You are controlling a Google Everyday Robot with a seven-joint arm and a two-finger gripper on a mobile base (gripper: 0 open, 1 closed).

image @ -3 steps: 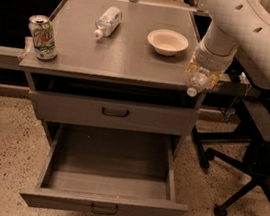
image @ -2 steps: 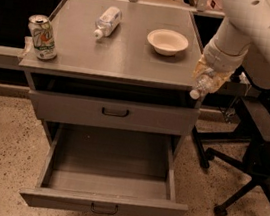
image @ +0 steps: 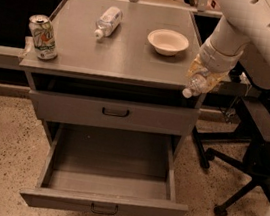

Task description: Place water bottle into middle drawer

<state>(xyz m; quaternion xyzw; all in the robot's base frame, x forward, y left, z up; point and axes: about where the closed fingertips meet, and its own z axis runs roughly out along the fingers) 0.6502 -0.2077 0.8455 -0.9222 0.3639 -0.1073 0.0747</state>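
My gripper (image: 204,74) hangs off the tabletop's (image: 132,56) right edge, fingers clamped round the bottle (image: 195,83), cap tipped toward 7 o'clock. The open drawer (image: 111,163) lies at 7 o'clock below it.

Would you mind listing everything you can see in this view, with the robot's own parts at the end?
cabinet: one, grey, centre
water bottle: one, clear, white cap; held tilted, cap down, at the cabinet's right edge
second bottle: one, clear; lying on the cabinet top
soda can: one, green-white; upright, top's front left
bowl: one, white; top's right side
middle drawer: one, grey; lowest, pulled open
upper drawer: one, grey; closed
office chair: one, black; right
gripper: one, white; gripping the water bottle
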